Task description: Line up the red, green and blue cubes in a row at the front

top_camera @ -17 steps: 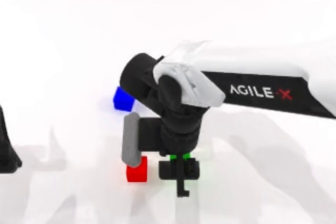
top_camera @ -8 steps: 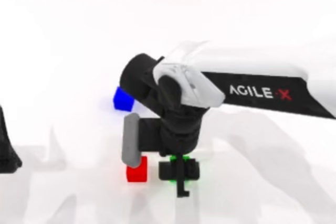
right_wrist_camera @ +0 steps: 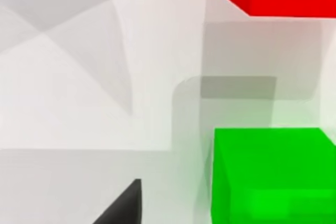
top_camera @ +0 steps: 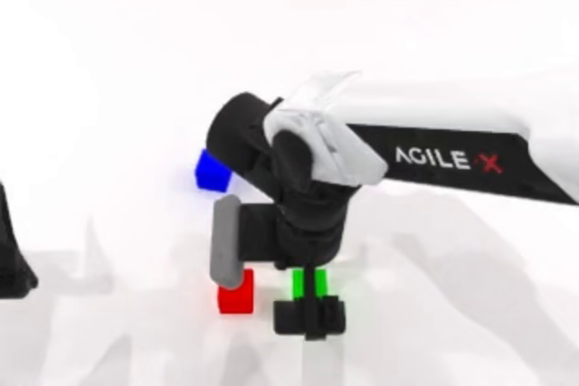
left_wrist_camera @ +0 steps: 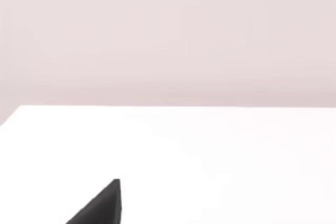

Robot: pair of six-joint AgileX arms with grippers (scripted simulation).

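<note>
At front centre, I'm hovering my right gripper (top_camera: 308, 314) over the green cube (top_camera: 307, 281), finger state can't tell, seating it beside red cube (top_camera: 236, 296); blue cube (top_camera: 212, 172) waiting behind, left arm parked.

We count three cubes: one red cube (top_camera: 236, 297), one green cube (top_camera: 308, 281), one blue cube (top_camera: 212, 171).

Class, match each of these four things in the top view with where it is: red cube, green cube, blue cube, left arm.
Things:
1. red cube
2. green cube
3. blue cube
4. left arm

Places:
A. parked at the table's left edge
B. farther back, beside the right arm's black wrist
C. front row, left of its neighbour
D. front row, under the right hand

Pairs: 1-C, 2-D, 3-B, 4-A
</note>
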